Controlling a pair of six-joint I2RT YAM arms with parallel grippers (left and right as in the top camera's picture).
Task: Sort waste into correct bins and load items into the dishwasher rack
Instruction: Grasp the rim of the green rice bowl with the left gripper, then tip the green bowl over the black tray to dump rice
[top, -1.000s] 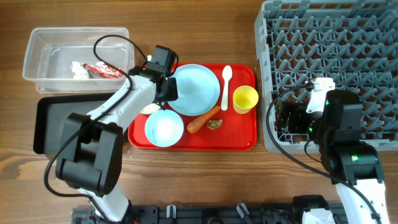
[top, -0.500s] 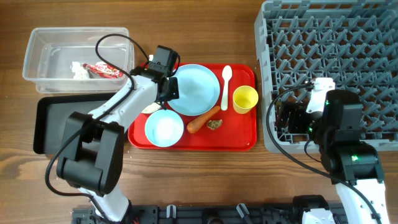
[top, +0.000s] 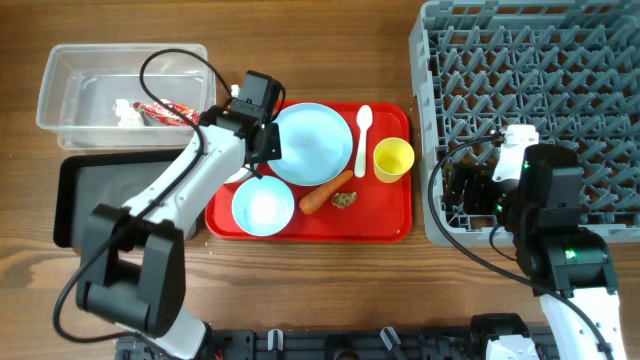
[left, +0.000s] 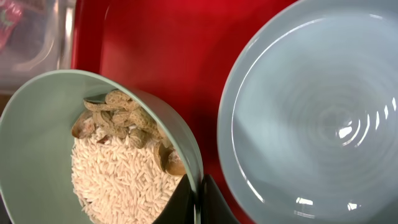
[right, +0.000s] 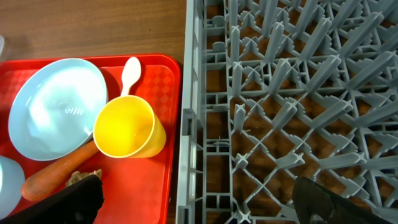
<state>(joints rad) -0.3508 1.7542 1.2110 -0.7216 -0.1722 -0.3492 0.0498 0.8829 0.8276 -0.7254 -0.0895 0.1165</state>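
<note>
Overhead, the left gripper (top: 262, 143) sat at the glossy round plate's (top: 315, 143) left edge, its tips hidden. Left wrist: it pinched the smooth pale green bowl (left: 37, 124) by the rim, grainy rice (left: 124, 180) inside. Right wrist: the right gripper (right: 205, 205) was spread wide by the peg-grid rack (right: 280, 93), fingers cut off.

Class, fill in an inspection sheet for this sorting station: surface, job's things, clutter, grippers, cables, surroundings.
Surface: wooden table, no spills seen.
Job's things: pale blue plate, light blue bowl, yellow cup, white spoon, carrot and brownish lump on the red tray; pale green bowl holds rice scraps; wrapper and tissue in the clear tub; nothing seen in the black tray or rack.
Clutter: nothing seen.
Grippers: left gripper shut on the pale green bowl's rim; right gripper open over the rack's edge.
Cables: black cable loops near the clear tub; second cable trails beside the rack.
Surroundings: dark mounting rail at the near edge.
</note>
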